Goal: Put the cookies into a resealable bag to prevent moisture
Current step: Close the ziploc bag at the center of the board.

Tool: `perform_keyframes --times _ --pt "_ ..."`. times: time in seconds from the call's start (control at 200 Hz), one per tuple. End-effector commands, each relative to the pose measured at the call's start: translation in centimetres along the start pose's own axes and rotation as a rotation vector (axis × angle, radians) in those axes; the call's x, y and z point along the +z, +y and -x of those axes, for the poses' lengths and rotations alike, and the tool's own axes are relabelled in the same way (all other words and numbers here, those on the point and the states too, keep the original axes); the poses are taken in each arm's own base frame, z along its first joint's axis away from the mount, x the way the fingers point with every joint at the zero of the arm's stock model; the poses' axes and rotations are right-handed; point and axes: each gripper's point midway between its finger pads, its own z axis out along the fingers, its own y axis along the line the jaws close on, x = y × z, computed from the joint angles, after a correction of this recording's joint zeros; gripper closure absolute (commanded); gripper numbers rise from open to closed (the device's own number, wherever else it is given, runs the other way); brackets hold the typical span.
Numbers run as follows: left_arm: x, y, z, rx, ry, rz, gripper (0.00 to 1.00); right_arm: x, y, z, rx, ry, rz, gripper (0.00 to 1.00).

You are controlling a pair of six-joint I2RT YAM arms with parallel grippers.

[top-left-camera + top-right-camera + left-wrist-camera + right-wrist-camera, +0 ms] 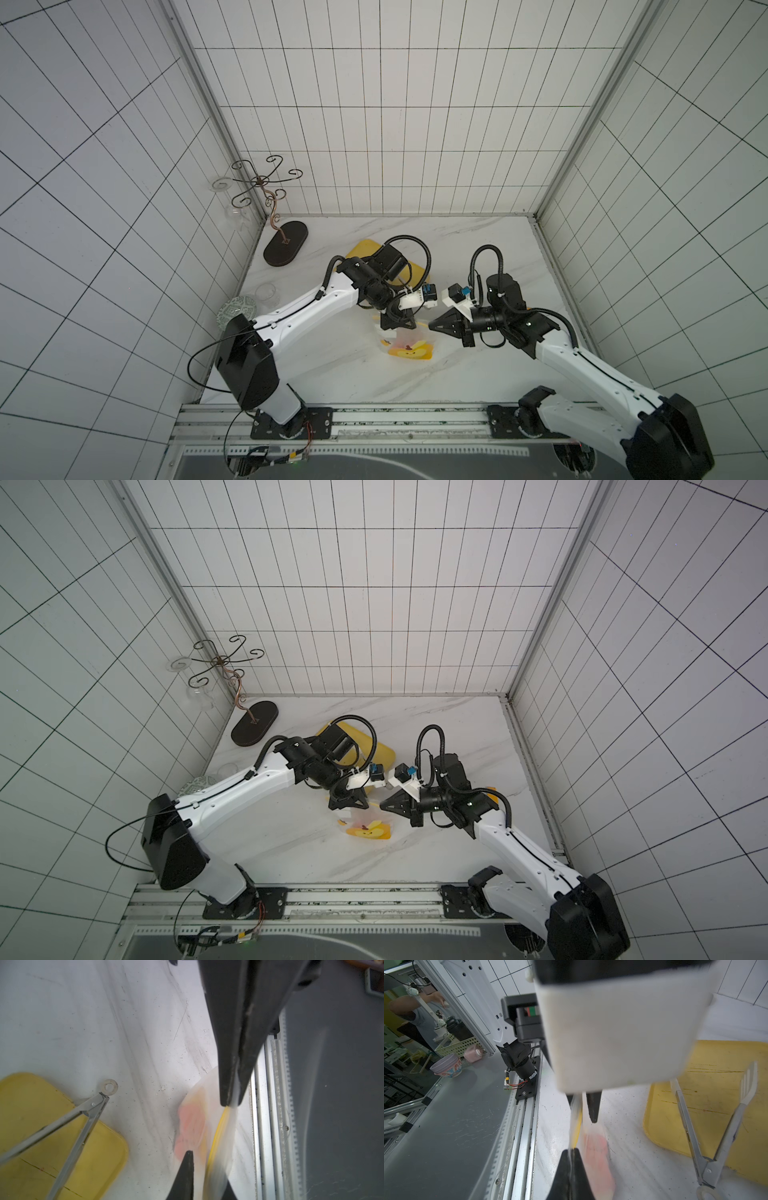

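Observation:
The resealable bag (409,347) (369,830), clear with yellow print, hangs just above the marble table, pinched by my right gripper at its top edge. My left gripper (400,327) (207,1169) is slightly open around the bag (220,1142), whose film runs between its dark fingers. Facing it, my right gripper (430,327) (574,1149) is shut on the bag's yellow-lined edge (577,1126). Pink cookies (191,1124) (596,1147) show blurred through the film inside the bag. In the left wrist view the right gripper's fingertips (226,1093) clamp the film.
A yellow tray (360,248) (31,1105) (716,1088) lies behind the grippers with metal tongs (83,1113) (716,1136) resting on it. At the back left stand a wire rack on a dark oval base (285,243), a glass cup (266,293) and a patterned dish (237,311).

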Motion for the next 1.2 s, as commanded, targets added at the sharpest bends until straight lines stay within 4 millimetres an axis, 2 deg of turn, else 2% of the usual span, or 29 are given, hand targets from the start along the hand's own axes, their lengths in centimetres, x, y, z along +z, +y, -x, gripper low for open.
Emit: perform_keyframes --times 0.0,0.215,0.255,0.3,0.365,0.42,0.665,0.69,0.71,0.785,0.845,0.89,1.045,1.105,1.15,1.195 --pt "-1.1 0.5 1.0 0.046 -0.016 0.045 1.00 -0.1 0.7 -1.1 0.042 0.010 0.037 1.00" --pt "-1.6 -0.3 0.5 0.021 -0.013 0.036 1.00 -0.3 0.0 -1.6 0.047 0.034 0.013 1.00" --pt "-1.7 0.0 0.1 0.004 0.002 0.058 0.80 -0.3 0.0 -1.6 0.048 0.034 0.008 1.00" --pt "-1.8 0.1 -0.2 0.001 0.013 0.076 0.75 -0.4 -0.1 -1.6 0.050 0.034 0.005 1.00" --pt "-2.3 0.1 -0.3 0.001 0.019 0.099 0.78 -0.5 0.0 -1.7 0.055 0.038 0.004 1.00" --pt "-2.4 0.0 -0.4 0.009 0.024 0.097 1.00 -0.5 -0.1 -1.8 0.057 0.044 0.001 1.00" --pt "-2.0 -0.1 -1.8 -0.004 0.062 0.097 1.00 -1.2 -0.4 -1.2 0.047 0.040 -0.031 1.00" --pt "-2.1 0.1 -1.8 -0.006 0.066 0.112 0.86 -1.2 -0.4 -1.2 0.049 0.039 -0.031 1.00" --pt "-2.2 0.2 -1.9 -0.006 0.069 0.122 0.79 -1.2 -0.4 -1.2 0.052 0.040 -0.030 1.00" --pt "-2.4 0.3 -2.1 -0.005 0.081 0.138 0.75 -1.3 -0.2 -1.2 0.056 0.039 -0.020 1.00" --pt "-2.2 0.3 -2.4 -0.005 0.089 0.135 0.81 -1.3 -0.2 -1.2 0.059 0.041 -0.020 1.00" --pt "-2.0 0.2 -2.7 -0.005 0.098 0.126 1.00 -1.4 -0.2 -1.1 0.058 0.042 -0.022 1.00" --pt "-2.8 0.4 -2.7 -0.009 0.115 0.153 1.00 -1.6 -0.4 -1.3 0.064 0.047 -0.040 1.00" --pt "-2.7 0.2 -3.2 -0.034 0.137 0.147 1.00 -1.8 -0.5 -1.2 0.066 0.046 -0.046 1.00" --pt "-2.5 0.1 -3.8 -0.055 0.152 0.145 0.84 -1.9 -0.5 -1.1 0.064 0.044 -0.050 1.00" --pt "-2.5 -0.1 -4.1 -0.055 0.161 0.143 0.81 -2.0 -0.5 -1.0 0.064 0.042 -0.051 1.00"
